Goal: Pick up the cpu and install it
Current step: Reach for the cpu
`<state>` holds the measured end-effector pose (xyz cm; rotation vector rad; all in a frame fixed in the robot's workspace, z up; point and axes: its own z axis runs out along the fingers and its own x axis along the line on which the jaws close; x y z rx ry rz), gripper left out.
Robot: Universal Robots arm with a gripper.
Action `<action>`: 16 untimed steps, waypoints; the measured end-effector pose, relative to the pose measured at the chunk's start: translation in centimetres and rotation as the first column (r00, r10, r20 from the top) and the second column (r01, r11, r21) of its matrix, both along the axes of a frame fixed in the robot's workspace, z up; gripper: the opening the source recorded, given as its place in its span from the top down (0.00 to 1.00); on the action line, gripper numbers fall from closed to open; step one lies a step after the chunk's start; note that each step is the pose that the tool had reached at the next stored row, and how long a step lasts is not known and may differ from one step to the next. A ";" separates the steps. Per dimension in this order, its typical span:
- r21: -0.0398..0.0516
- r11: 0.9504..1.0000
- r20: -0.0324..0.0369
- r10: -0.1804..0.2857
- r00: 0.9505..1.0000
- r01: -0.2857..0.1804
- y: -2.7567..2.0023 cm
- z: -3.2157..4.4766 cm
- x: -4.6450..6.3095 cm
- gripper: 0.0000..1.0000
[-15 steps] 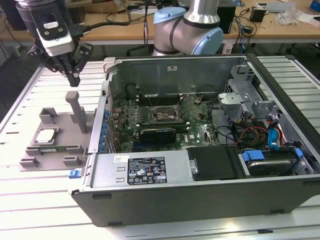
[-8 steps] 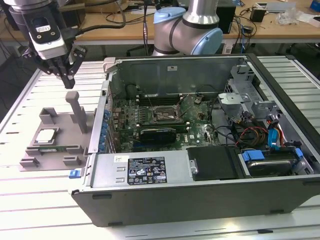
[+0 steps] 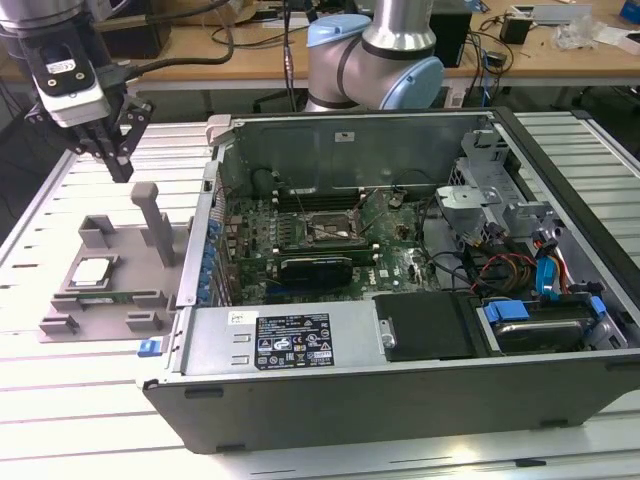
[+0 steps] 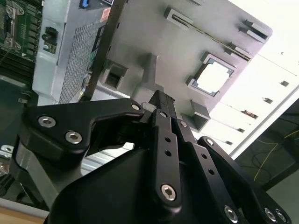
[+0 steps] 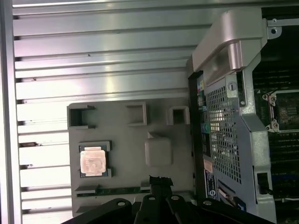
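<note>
The claw (image 3: 118, 165) is hanging in the air over the far end of a grey tray (image 3: 130, 262), close to the tray's tall post (image 3: 150, 215). In both wrist views its two black fingers are pressing together, and they are holding nothing. It is not touching anything.

The cpu (image 3: 92, 270) is lying flat in a square pocket of the tray. It is showing its shiny silver top. The first wrist view is looking down on the cpu (image 5: 92, 161), with the claw's tip (image 5: 161, 181) off to one side of it, over the tray's bare grey floor (image 5: 126, 154).

The tray is sitting on a long surface (image 3: 80, 400) made of pale metal strips with dark gaps between them. It is lying toward the surface's edge on the exterior view's left. Just beside it, a big open computer case (image 3: 400, 370) is taking up the middle of the surface. Inside it, a green board (image 3: 320, 235) and bundles of coloured wires (image 3: 500, 270) are showing.

The robot arm's fat grey and blue base (image 3: 375, 60) is standing behind the case. Farther back in the room, a long wooden desk (image 3: 560, 60) is carrying cables and small boxes.
</note>
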<state>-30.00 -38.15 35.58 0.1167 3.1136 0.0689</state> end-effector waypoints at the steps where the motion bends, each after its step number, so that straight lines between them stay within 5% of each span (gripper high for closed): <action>1: 0.000 1.000 0.000 0.000 1.000 0.000 0.00 -0.07 -0.1 0.89; 16: 0.000 1.000 0.000 0.029 1.000 -0.029 0.01 -1.49 -2.3 0.89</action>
